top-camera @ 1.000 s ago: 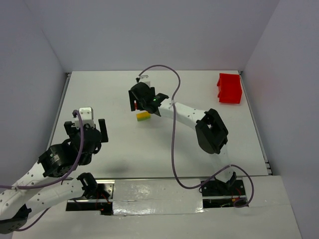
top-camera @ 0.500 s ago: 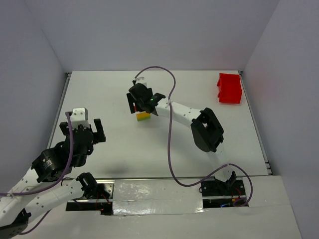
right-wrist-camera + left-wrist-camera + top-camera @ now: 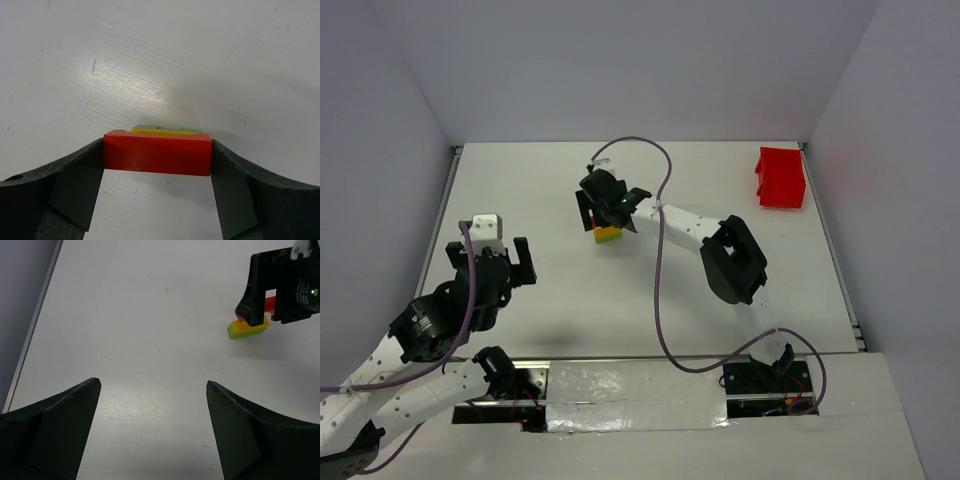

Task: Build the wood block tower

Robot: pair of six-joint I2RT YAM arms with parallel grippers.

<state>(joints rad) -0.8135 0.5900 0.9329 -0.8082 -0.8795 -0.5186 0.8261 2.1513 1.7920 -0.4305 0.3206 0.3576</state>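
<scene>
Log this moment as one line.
right gripper: shut on red block, over yellow-green bar | left gripper: open, empty | status: red block not yet released

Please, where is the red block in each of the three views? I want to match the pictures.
Top external: red block is a sliver left of centre, under the right claw.
Left wrist: red block upper right, inside that claw.
Right wrist: red block centre, between the fingers.
Shared landmark: yellow-green block just beneath it.

A robotics lab cell: white bench (image 3: pixel 550 180) boxed in by plain grey walls (image 3: pixel 620 60), left arm (image 3: pixel 435 320) and right arm (image 3: pixel 685 228) bolted at the bench's near edge, purple cable (image 3: pixel 658 290) trailing.
</scene>
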